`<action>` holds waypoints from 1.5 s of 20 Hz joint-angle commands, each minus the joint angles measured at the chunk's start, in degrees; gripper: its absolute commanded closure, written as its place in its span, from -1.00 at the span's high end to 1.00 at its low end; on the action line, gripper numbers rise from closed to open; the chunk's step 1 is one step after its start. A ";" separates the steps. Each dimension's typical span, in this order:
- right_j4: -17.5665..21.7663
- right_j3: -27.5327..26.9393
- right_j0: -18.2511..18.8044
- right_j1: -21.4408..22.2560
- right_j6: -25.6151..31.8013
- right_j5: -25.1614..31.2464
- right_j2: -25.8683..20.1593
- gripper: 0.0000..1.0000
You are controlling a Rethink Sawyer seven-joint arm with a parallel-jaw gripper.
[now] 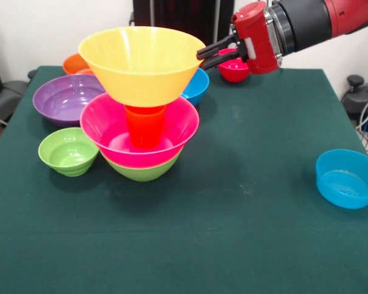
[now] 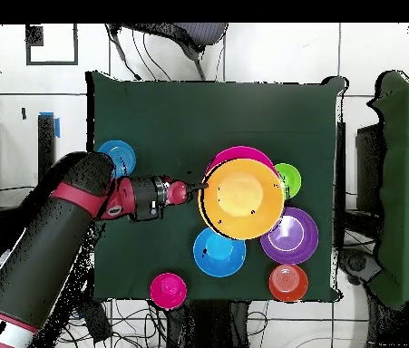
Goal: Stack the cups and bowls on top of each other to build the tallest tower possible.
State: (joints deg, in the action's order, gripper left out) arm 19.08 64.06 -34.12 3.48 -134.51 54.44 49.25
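Gripper (image 1: 201, 58) grips the yellow bowl's (image 1: 141, 61) rim; only front view reveals the orange cup (image 1: 145, 125) beneath.

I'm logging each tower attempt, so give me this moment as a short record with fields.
tower: green bowl, pink bowl, upright orange cup, big yellow-orange bowl on top
gripper: at the top bowl's rim, shut on it
loose bowls: purple, small green, two blue, red, orange
table: green cloth
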 commanded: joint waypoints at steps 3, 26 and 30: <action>-0.24 -3.54 1.07 -3.54 -2.21 5.00 -5.60 -1.00; 0.62 -4.71 1.31 -4.28 -0.64 5.56 -5.56 -1.00; 0.92 -4.52 1.11 -4.23 -0.92 4.87 -5.37 -1.00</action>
State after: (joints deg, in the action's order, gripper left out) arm 19.08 62.50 -33.94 1.96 -134.51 56.31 49.26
